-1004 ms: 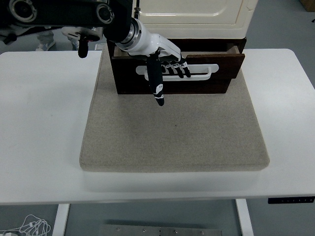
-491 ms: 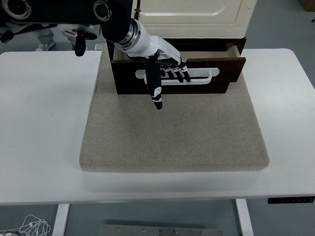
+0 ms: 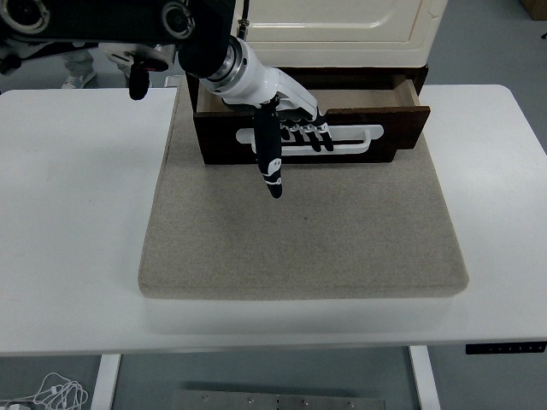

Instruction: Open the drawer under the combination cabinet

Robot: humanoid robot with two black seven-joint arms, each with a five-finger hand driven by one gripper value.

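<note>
Left hand: left hand [image 3: 286, 120] reaches in from the far left, its white palm over the drawer front, four fingers [image 3: 309, 137] hooked down into the handle slot and grasping it; the thumb [image 3: 269, 154] hangs straight down, pointing toward the near edge, free of the wood.
Right hand: not visible anywhere.
Drawer: drawer [image 3: 397, 128] sits at the far middle of the table, below the cabinet, already partly pulled out; a strip of its open inside shows behind the front panel.
Key relation: the front panel runs left to right, so its long axis lies across the pull; the way out is straight toward the near edge. The hand grips left of the panel's middle, so I judge an uneven pull could skew the drawer; the left end already looks a little nearer than the right.
Handle: handle [image 3: 359, 137] is a long, white, rounded slot lying along the panel, smooth and hard-looking.
Drawer material: dark brown wood, flat-faced with squared corners, a matt finish.
Cabinet: combination cabinet [image 3: 342, 26] above is cream, glossy, with rounded panel lines; only its lower part shows.
Mat: mat [image 3: 299, 248] is a grey-beige, felt-like slab with soft rounded corners, under the cabinet and spreading toward the near edge.
Table: table [image 3: 68, 213] is plain white and smooth.
Progress: part open, as I judge it; further travel nearward looks unobstructed over the mat.
</note>
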